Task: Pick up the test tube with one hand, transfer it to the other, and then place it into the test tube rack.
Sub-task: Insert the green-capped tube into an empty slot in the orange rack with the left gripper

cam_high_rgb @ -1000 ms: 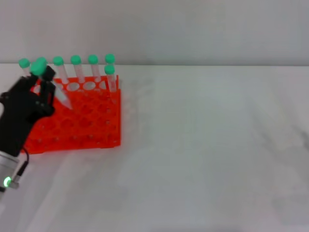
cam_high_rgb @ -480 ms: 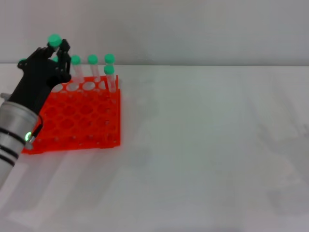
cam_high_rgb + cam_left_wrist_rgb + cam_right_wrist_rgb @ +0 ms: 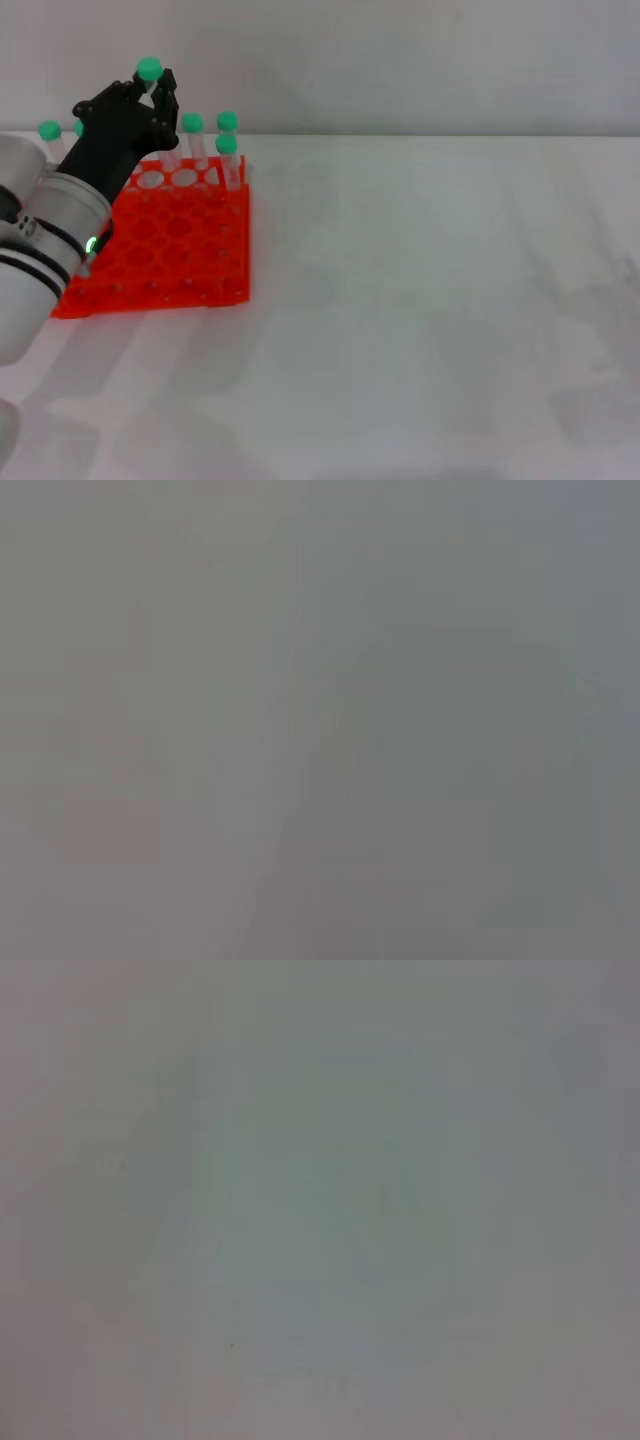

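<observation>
In the head view my left gripper is shut on a test tube. Only the tube's green cap and a short stretch of its clear body just below it show; the rest is hidden between the black fingers. The gripper hangs over the back rows of the orange-red test tube rack, which stands at the table's far left. Several other green-capped tubes stand upright in the rack's back holes. My right gripper is out of view. Both wrist views show only a blank grey surface.
The thick white left arm covers the rack's left side. White table stretches to the right of the rack, with a pale wall behind it.
My left gripper has moved right and toward the back of the rack with the tube in it. The tube now stands more upright, and more of the arm is in view.
</observation>
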Robot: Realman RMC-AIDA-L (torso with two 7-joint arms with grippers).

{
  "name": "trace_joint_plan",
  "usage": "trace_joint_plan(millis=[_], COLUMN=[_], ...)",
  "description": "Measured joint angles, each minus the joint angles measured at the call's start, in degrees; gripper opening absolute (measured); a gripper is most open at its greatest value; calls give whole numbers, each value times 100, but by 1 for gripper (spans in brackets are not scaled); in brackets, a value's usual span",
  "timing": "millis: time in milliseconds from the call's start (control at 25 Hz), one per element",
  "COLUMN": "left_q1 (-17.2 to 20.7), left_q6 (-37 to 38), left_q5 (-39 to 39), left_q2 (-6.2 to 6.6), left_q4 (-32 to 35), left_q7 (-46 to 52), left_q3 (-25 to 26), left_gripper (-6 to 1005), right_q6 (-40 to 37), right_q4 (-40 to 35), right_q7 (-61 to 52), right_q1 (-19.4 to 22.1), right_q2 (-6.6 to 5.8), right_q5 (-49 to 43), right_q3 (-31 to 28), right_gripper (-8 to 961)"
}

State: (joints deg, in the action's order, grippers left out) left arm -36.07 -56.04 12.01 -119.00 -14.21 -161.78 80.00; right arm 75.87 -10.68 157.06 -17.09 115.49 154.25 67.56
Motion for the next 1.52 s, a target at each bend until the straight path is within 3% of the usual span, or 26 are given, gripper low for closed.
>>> trace_joint_plan(millis=[1520], left_q1=[-574], left_q6=[1125], left_q5=[-821], left_q2=[79], left_q4=[281], left_q7=[-11], left_q3=[25], left_gripper=[223], right_q6=[-12], right_q4=[22], right_q7=[0], right_q1=[-88], right_q2=[17], right_q5=[0], right_q3=[11], right_gripper=[870])
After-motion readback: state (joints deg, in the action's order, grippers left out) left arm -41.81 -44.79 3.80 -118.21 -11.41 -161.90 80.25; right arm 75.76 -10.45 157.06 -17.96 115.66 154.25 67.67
